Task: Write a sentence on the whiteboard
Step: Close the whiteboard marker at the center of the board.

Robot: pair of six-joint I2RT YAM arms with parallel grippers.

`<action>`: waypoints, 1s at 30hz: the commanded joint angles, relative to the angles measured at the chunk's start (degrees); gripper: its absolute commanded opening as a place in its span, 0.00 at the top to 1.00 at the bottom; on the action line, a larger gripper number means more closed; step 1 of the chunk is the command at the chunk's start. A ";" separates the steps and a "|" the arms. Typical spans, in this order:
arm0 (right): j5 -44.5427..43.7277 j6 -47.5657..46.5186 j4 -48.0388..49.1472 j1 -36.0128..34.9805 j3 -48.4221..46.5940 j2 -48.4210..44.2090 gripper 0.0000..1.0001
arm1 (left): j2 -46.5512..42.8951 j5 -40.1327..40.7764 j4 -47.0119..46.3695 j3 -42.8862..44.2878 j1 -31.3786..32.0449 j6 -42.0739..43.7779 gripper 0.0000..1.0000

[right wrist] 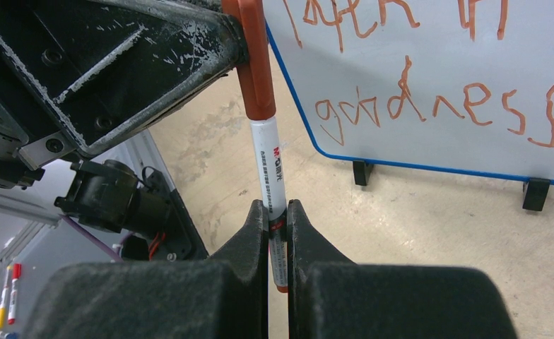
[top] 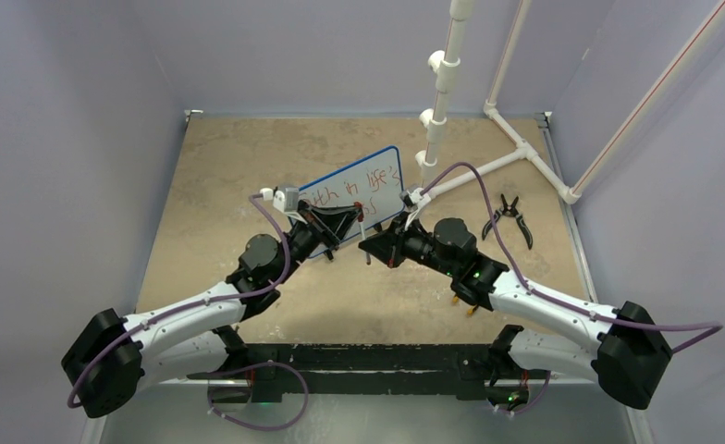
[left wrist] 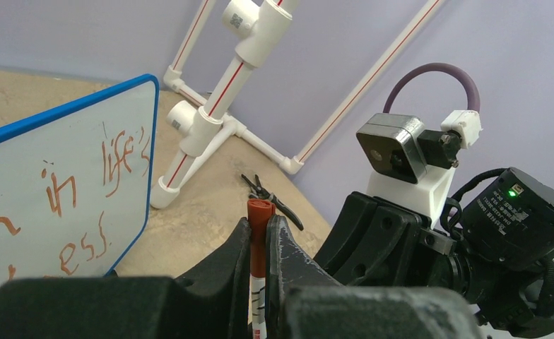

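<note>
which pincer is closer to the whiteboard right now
Left. The left pincer clamps the red cap of the marker in the air in front of the whiteboard; the right pincer grips the white barrel farther down, back from the board.

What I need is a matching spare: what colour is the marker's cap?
Orange-red; the right wrist view shows the cap best.
</note>
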State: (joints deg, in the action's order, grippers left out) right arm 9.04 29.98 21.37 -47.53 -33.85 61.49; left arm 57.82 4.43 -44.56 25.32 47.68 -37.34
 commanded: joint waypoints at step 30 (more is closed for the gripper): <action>0.04 -11.20 7.55 2.88 -2.54 -8.14 1.00 | -2.63 -10.65 41.36 25.39 1.95 15.99 0.29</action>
State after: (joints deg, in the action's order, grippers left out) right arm -0.30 25.43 32.38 -44.56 -36.53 55.79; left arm 54.57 0.32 -11.90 41.93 52.75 -27.00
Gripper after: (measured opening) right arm 0.042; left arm 0.689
